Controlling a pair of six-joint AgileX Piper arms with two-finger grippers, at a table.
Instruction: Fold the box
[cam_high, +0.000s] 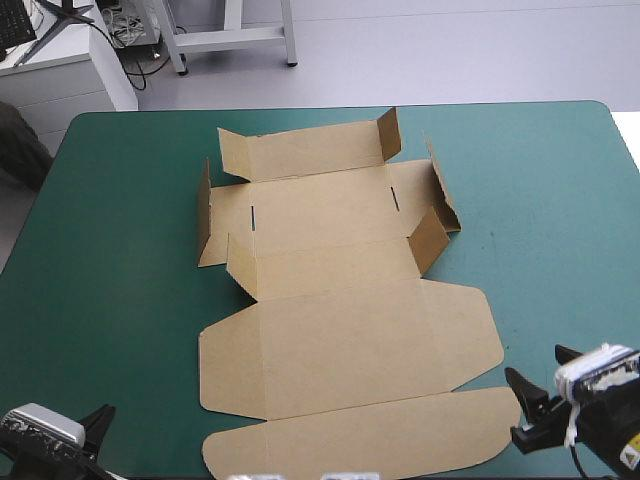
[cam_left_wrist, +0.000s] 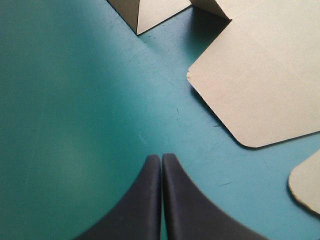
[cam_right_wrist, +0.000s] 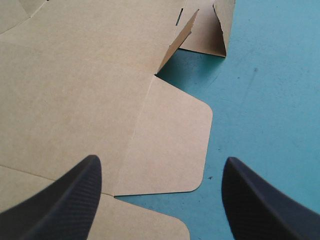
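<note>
High view: box (cam_high: 320, 215) mid-table (cam_high: 120, 250), mostly flat. Far wall (cam_high: 300, 152) and side flaps (cam_high: 430, 240) raised, lid panels (cam_high: 350, 340) flat twd near edge. Left gripper (cam_high: 97, 422) at near-left corner, fingers unclear here. Right gripper (cam_high: 533, 362) just beside box's near-right edge, spread.

Left wrist view: left gripper (cam_left_wrist: 161, 157) pressed together over bare teal-green cover (cam_left_wrist: 75, 100), box (cam_left_wrist: 260, 85) ahead, apart.

Right wrist view: right gripper (cam_right_wrist: 161, 161) wide apart, rounded flap (cam_right_wrist: 175, 145) btwn fingers.

L arm (cam_high: 92, 428) low, jaws pressed together, R arm (cam_high: 612, 425) low, jaws wide apart
</note>
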